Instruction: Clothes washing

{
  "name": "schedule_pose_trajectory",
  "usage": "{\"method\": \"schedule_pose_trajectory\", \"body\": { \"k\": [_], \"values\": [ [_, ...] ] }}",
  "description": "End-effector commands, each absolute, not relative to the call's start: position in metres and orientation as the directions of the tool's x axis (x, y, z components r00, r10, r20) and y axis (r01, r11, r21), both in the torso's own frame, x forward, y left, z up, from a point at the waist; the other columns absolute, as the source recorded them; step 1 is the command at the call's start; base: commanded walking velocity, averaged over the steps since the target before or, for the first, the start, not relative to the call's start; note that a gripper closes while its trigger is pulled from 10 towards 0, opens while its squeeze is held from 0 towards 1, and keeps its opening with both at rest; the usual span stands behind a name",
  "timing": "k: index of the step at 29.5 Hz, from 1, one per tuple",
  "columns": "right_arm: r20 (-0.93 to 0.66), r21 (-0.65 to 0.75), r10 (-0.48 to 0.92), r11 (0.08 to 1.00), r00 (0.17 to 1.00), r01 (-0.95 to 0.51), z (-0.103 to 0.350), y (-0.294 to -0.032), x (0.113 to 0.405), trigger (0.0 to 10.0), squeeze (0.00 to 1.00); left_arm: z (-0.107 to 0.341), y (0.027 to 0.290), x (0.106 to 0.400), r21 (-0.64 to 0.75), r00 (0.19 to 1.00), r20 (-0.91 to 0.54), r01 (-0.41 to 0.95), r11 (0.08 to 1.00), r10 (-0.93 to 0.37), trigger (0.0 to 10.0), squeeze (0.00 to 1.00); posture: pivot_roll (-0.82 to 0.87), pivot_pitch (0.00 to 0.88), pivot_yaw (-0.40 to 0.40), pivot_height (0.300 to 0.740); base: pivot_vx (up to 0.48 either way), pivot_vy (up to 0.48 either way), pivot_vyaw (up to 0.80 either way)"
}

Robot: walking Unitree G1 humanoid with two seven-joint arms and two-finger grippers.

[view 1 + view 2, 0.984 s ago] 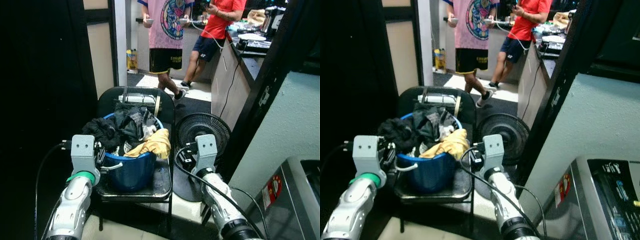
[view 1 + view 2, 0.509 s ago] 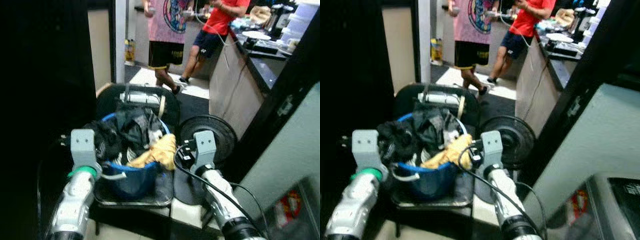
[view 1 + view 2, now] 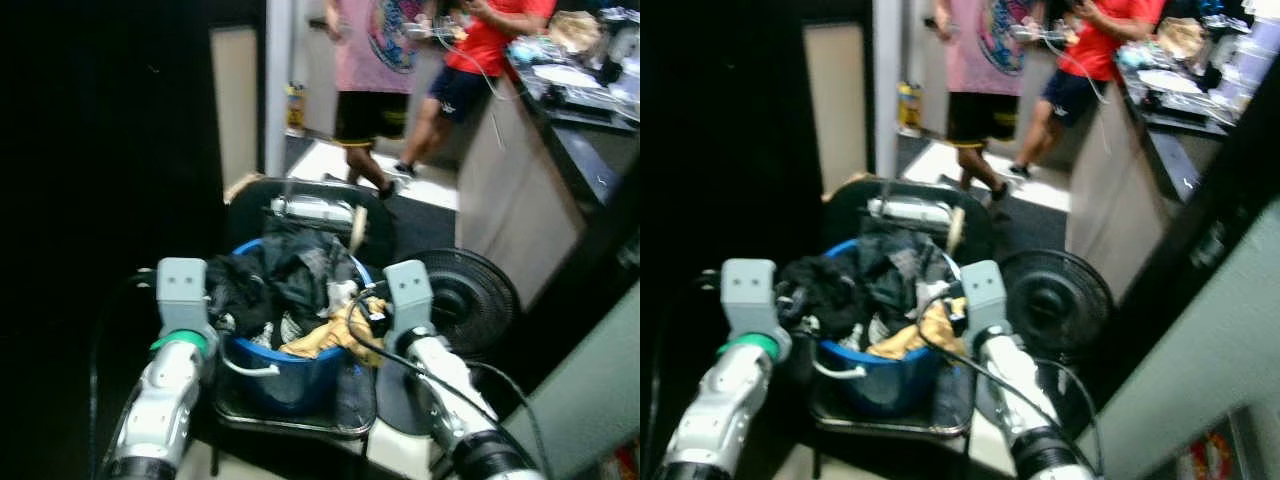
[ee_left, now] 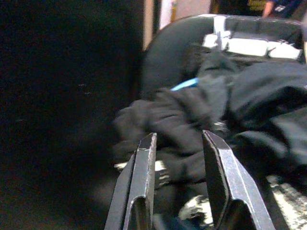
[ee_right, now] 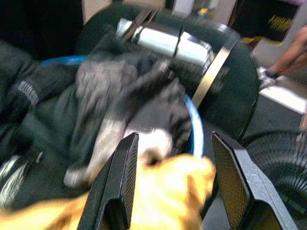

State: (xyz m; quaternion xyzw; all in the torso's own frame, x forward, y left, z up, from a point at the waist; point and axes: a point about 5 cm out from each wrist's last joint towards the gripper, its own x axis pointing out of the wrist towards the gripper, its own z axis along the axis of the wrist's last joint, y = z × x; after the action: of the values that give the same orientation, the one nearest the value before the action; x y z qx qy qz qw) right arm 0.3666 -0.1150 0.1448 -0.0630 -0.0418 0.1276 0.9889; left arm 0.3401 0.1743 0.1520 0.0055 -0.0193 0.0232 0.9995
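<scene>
A blue laundry basket (image 3: 296,372) heaped with dark clothes (image 3: 280,285) and a yellow garment (image 3: 330,338) sits on a black chair (image 3: 302,200). My left gripper (image 4: 177,182) hovers at the basket's left side, its fingers open over a black garment (image 4: 177,120) with nothing between them. My right gripper (image 5: 172,187) is at the basket's right side, open above the yellow garment (image 5: 163,191) and the grey-black clothes (image 5: 120,91). Both arms (image 3: 180,300) (image 3: 410,300) flank the basket.
A black floor fan (image 3: 470,300) stands right of the chair. Two people (image 3: 385,60) stand in the doorway beyond, next to a counter (image 3: 560,150). A dark wall (image 3: 100,200) is on the left. A pale wall (image 3: 1200,350) rises at the right.
The camera has swung left, so the washing machine has slid mostly out of view. The right gripper has closed in on the basket, now over the yellow garment.
</scene>
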Motion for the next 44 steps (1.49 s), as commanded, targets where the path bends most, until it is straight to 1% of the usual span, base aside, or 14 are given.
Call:
{"method": "schedule_pose_trajectory", "body": {
  "k": [1, 3, 4, 5, 6, 9, 13, 16, 19, 20, 23, 31, 36, 44],
  "values": [
    [0.046, -0.108, 0.267, 0.959, 0.963, -0.261, 0.137, -0.108, 0.364, 10.0, 0.00, 0.147, 0.178, 0.340, 0.028, 0.999, 0.008, -0.043, 0.999, 0.043, 10.0, 0.00, 0.05, 0.000, 0.048, 0.740, 0.000, 0.000, 0.00],
    [0.045, -0.089, 0.258, 0.963, 0.965, -0.253, 0.136, -0.105, 0.364, 10.0, 0.00, 0.149, 0.180, 0.341, 0.032, 0.999, 0.003, -0.033, 0.999, 0.033, 10.0, 0.00, 0.06, 0.000, 0.068, 0.740, 0.000, 0.000, 0.00],
    [0.045, -0.064, 0.251, 0.967, 0.967, -0.248, 0.135, -0.101, 0.364, 10.0, 0.00, 0.150, 0.185, 0.342, 0.038, 1.000, -0.004, -0.023, 0.999, 0.023, 10.0, 0.00, 0.08, 0.000, 0.112, 0.740, 0.000, 0.000, 0.00],
    [0.045, -0.064, 0.251, 0.967, 0.967, -0.248, 0.135, -0.101, 0.364, 10.0, 0.00, 0.150, 0.185, 0.342, 0.038, 1.000, -0.004, -0.023, 0.999, 0.023, 10.0, 0.00, 0.08, 0.000, 0.112, 0.740, 0.000, 0.000, 0.00],
    [0.044, -0.040, 0.243, 0.970, 0.969, -0.241, 0.133, -0.096, 0.363, 10.0, 0.00, 0.152, 0.190, 0.344, 0.040, 1.000, -0.010, -0.010, 0.999, 0.011, 10.0, 0.00, 0.09, 0.000, 0.163, 0.740, 0.000, 0.000, 0.00],
    [0.048, -0.012, 0.224, 0.975, 0.973, -0.224, 0.129, -0.090, 0.361, 10.0, 0.00, 0.156, 0.198, 0.347, 0.047, 1.000, -0.016, 0.010, 0.999, -0.010, 10.0, 0.00, 0.08, 0.000, 0.194, 0.740, 0.000, 0.000, 0.00],
    [0.045, 0.065, 0.192, 0.979, 0.980, -0.195, 0.126, -0.091, 0.358, 10.0, 0.00, 0.159, 0.197, 0.352, 0.039, 1.000, -0.011, 0.021, 0.999, -0.021, 10.0, 0.00, 0.05, 0.000, 0.179, 0.740, 0.000, 0.000, -0.60],
    [0.043, 0.031, 0.195, 0.980, 0.980, -0.196, 0.126, -0.097, 0.357, 10.0, 0.00, 0.159, 0.190, 0.354, 0.019, 1.000, 0.000, 0.018, 1.000, -0.018, 10.0, 0.00, 0.03, 0.000, 0.137, 0.740, 0.000, 0.000, -0.80],
    [0.042, 0.003, 0.195, 0.981, 0.980, -0.195, 0.127, -0.103, 0.357, 10.0, 0.00, 0.159, 0.186, 0.354, 0.013, 1.000, 0.005, 0.019, 1.000, -0.019, 10.0, 0.00, 0.02, 0.000, 0.126, 0.740, 0.000, 0.000, -0.80],
    [0.038, -0.021, 0.202, 0.979, 0.979, -0.201, 0.127, -0.106, 0.356, 10.0, 0.00, 0.159, 0.183, 0.354, 0.018, 1.000, 0.010, 0.023, 1.000, -0.023, 10.0, 0.00, 0.01, 0.000, 0.099, 0.740, 0.000, 0.000, 0.00],
    [0.032, -0.030, 0.204, 0.979, 0.979, -0.203, 0.125, -0.109, 0.356, 10.0, 0.00, 0.158, 0.182, 0.354, 0.021, 1.000, 0.011, 0.028, 0.999, -0.028, 10.0, 0.00, 0.00, 0.000, 0.092, 0.740, 0.000, 0.000, 0.00],
    [0.021, -0.046, 0.221, 0.974, 0.975, -0.220, 0.120, -0.116, 0.353, 10.0, 0.00, 0.161, 0.176, 0.350, 0.050, 0.998, 0.044, 0.040, 0.998, -0.042, 10.0, 0.00, 0.02, 0.000, 0.016, 0.740, 0.000, 0.000, 0.00],
    [0.027, -0.059, 0.261, 0.964, 0.965, -0.259, 0.125, -0.110, 0.356, 10.0, 0.00, 0.160, 0.175, 0.346, 0.042, 0.999, 0.046, 0.022, 0.999, -0.024, 10.0, 0.00, 0.03, 0.000, -0.005, 0.740, 0.000, 0.000, 0.00],
    [0.028, -0.073, 0.274, 0.960, 0.961, -0.271, 0.129, -0.113, 0.358, 10.0, 0.00, 0.154, 0.175, 0.342, -0.003, 0.999, 0.030, -0.022, 1.000, 0.022, 10.0, 0.00, 0.01, 0.000, -0.015, 0.740, 0.000, 0.000, 0.00]
  ]
}}
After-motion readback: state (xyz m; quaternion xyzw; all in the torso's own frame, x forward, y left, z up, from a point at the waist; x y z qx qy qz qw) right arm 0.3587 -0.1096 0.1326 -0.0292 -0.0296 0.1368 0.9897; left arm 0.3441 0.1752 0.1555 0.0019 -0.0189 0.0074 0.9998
